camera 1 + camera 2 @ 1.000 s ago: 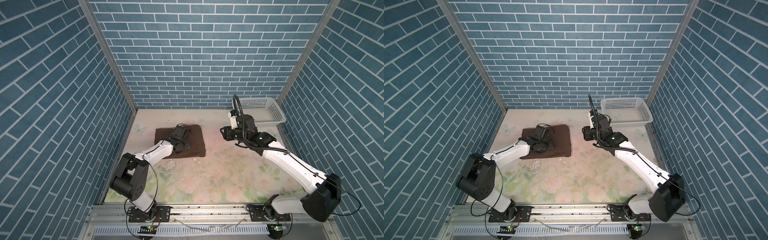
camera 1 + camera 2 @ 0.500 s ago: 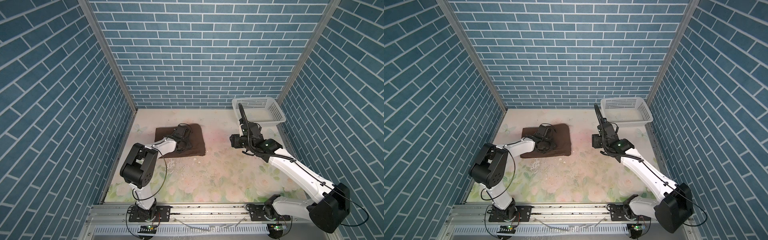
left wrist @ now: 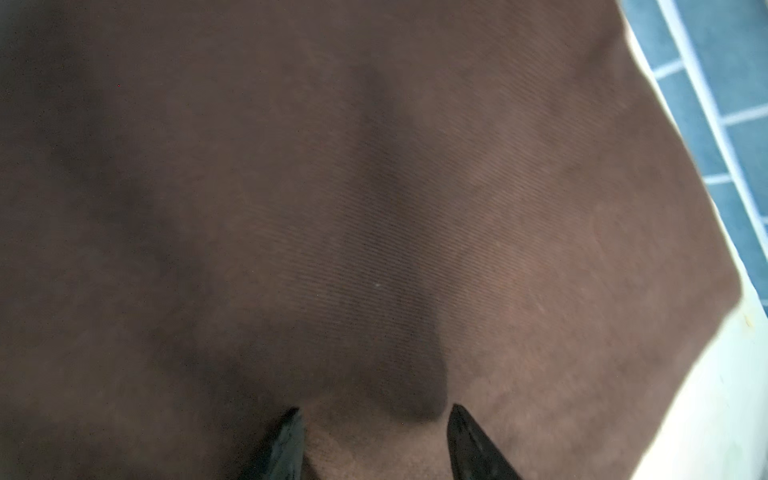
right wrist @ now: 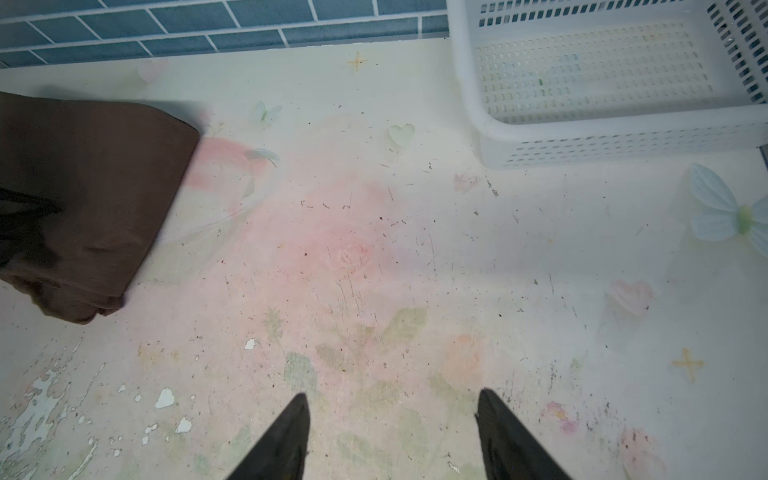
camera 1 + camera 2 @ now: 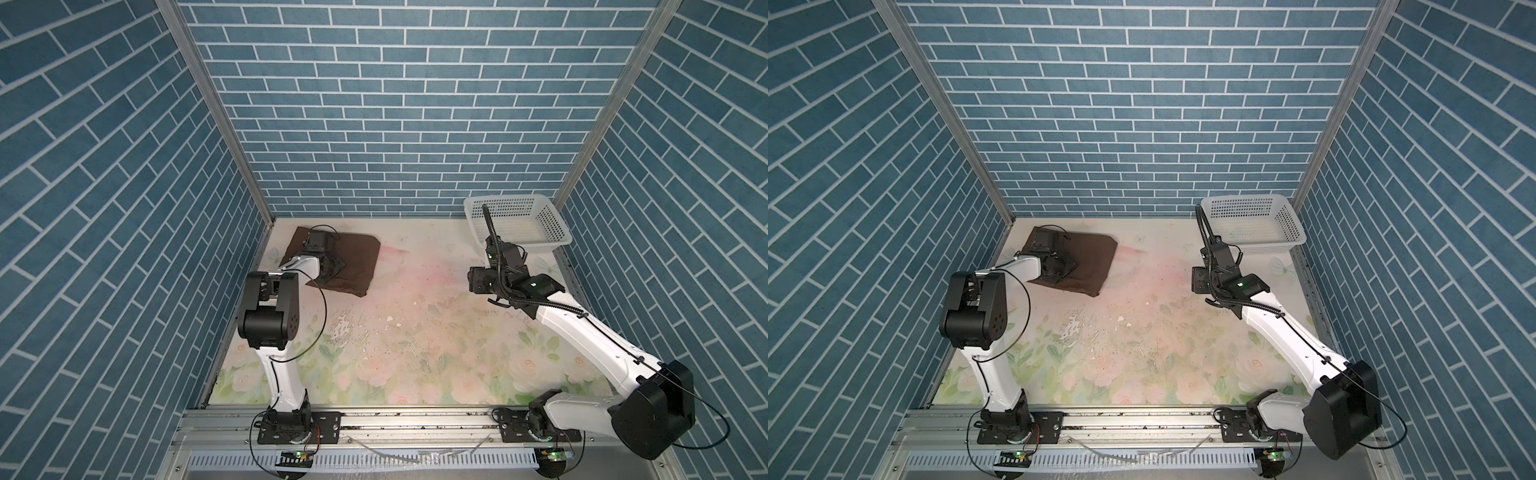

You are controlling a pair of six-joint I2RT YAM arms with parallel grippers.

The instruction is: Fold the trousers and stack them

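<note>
Trousers: the dark brown trousers (image 5: 353, 257) (image 5: 1096, 259) lie in the upper left of the tabletop in both top views, close to the back left corner. They are folded into a compact, roughly square packet. Its nearer edge looks bunched and uneven in the right wrist view (image 4: 83, 208).
Left gripper: the left gripper (image 5: 328, 266) sits low over the left half of the packet. In the left wrist view (image 3: 374, 411) its jaws stand apart, with flat cloth showing in the gap and a soft crease running toward it. Nothing looks pinched, though whether the tips press on the cloth I cannot tell.
Tabletop: the flower-printed tabletop (image 5: 415, 332) is bare through the middle, apart from specks and flaked patches.
Right gripper: the right gripper (image 5: 476, 280) (image 4: 390, 399) hangs over bare tabletop right of centre, well apart from the trousers. Its jaws are spread and hold nothing.
Basket: the white perforated basket (image 5: 528, 246) stands in the upper right corner, with nothing in it.
Done: the folding looks essentially finished, judging by the small packet.
Left to do: probably tidying the bunched edge and letting the packet rest in its stacking place. No other garment is in view to stack it with.
</note>
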